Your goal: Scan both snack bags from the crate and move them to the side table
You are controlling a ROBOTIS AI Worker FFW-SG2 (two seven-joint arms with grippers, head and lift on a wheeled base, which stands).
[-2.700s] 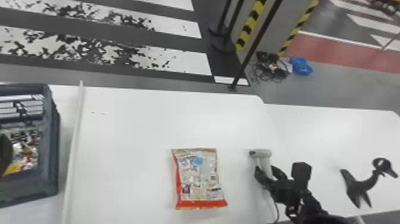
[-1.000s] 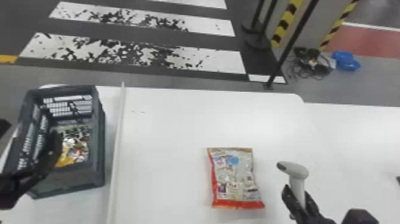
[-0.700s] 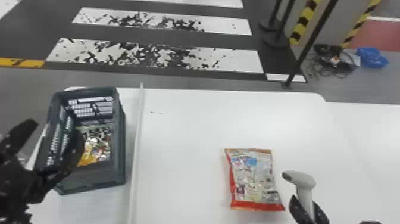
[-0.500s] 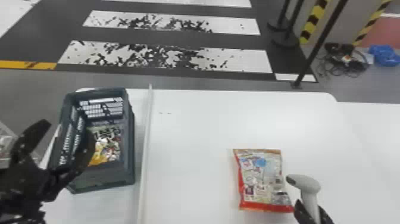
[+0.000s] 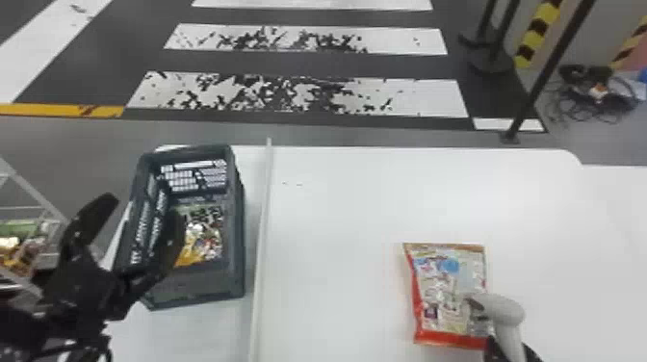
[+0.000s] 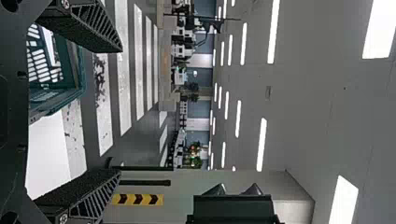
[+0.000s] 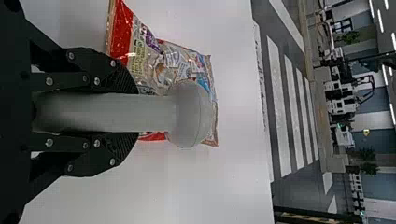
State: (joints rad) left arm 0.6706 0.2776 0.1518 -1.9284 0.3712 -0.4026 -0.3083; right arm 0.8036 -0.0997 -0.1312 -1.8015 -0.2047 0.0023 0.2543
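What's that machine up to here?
A robot's right gripper holds a grey handheld scanner beside a snack bag lying on the white table, apparently to scan it. Its left gripper is open and empty at the dark crate, where more colourful packaging lies inside.

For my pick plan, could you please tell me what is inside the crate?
A shiny, multicoloured snack bag lies inside the plastic crate. The left end effector covers part of the inside; anything under the bag is hidden.

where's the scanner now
In the head view, the scanner is toward the lower right, held in the right claw, partly covering the snack bag.
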